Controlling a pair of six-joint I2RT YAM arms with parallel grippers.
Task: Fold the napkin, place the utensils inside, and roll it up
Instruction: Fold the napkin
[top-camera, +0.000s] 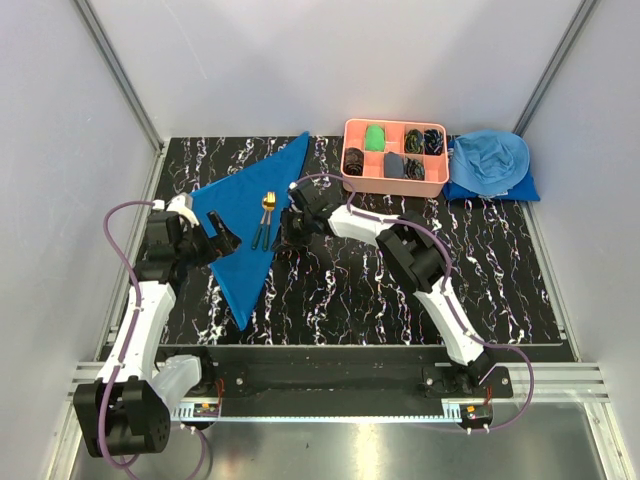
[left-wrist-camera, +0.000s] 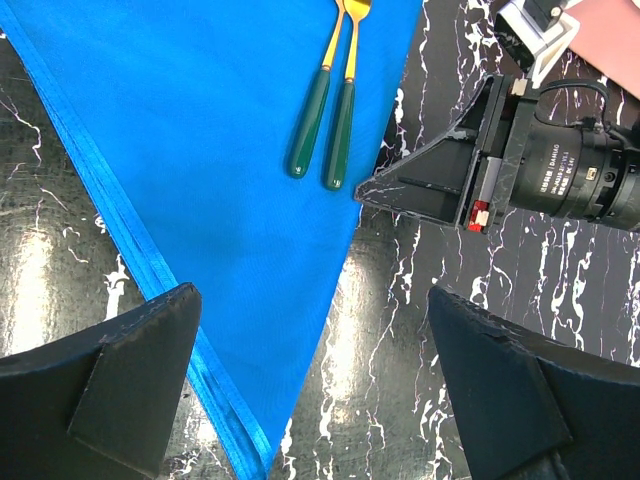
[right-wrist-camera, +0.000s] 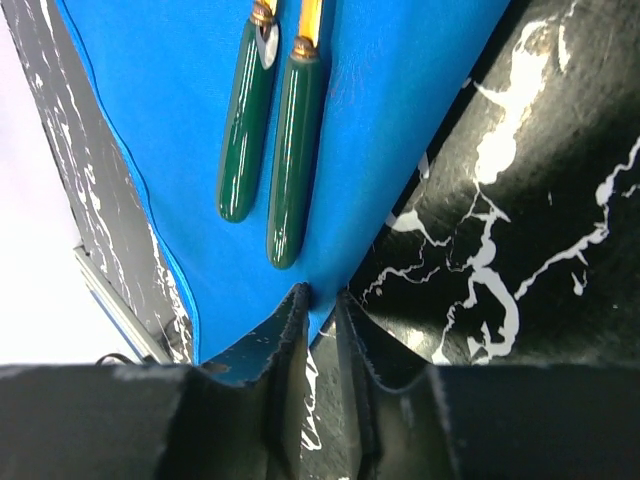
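At the right edge of the royal-blue cloth napkin (top-camera: 242, 275), your right gripper (right-wrist-camera: 322, 295) pinches narrowly beside the gold-and-green utensils (right-wrist-camera: 292, 150); left gripper (left-wrist-camera: 312, 295) stands wide. Next, likely roll leftward.

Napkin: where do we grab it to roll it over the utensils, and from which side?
Pinch the napkin at its long right edge, beside the handle ends of the utensils, coming in low from the right. The cloth lies flat, so only an edge gives a pinch, and they lie along this edge, close to it. The right tool grips there.
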